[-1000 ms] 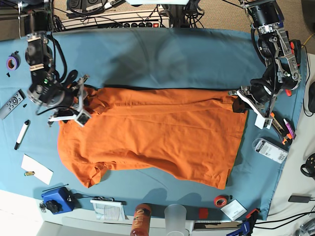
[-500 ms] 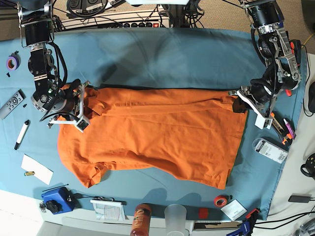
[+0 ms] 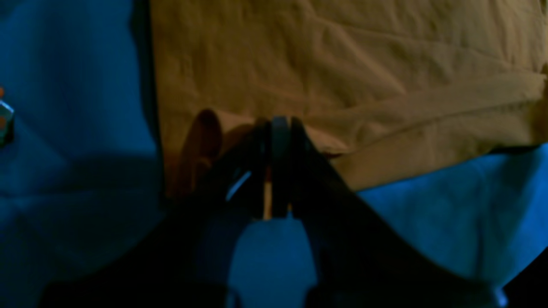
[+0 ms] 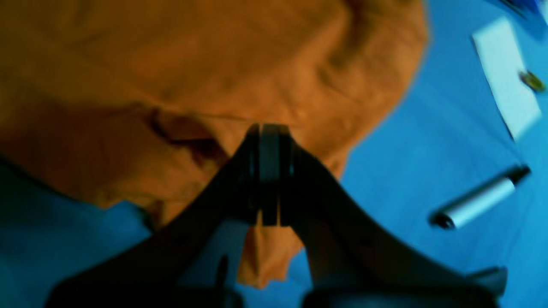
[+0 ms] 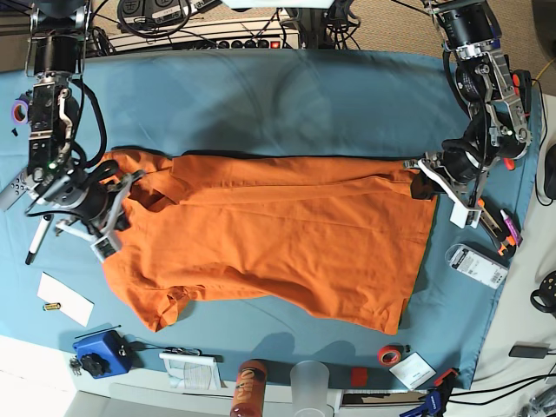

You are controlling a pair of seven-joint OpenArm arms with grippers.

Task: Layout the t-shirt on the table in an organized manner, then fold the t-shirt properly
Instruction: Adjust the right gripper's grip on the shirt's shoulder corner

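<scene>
Table (image 5: 287, 95): blue-teal cover, fills view. T-shirt (image 5: 278, 239): orange, spread flat at centre. Right gripper (image 5: 111, 228): at 9 o'clock, shut above t-shirt's edge. Left gripper (image 5: 423, 178): at 3 o'clock, pinching hem corner. Marker pen (image 5: 38, 237): beside right gripper.

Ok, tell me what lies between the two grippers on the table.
In the base view, only the t-shirt spans the table between the right gripper and the left gripper, the latter shut on an end of it.
</scene>
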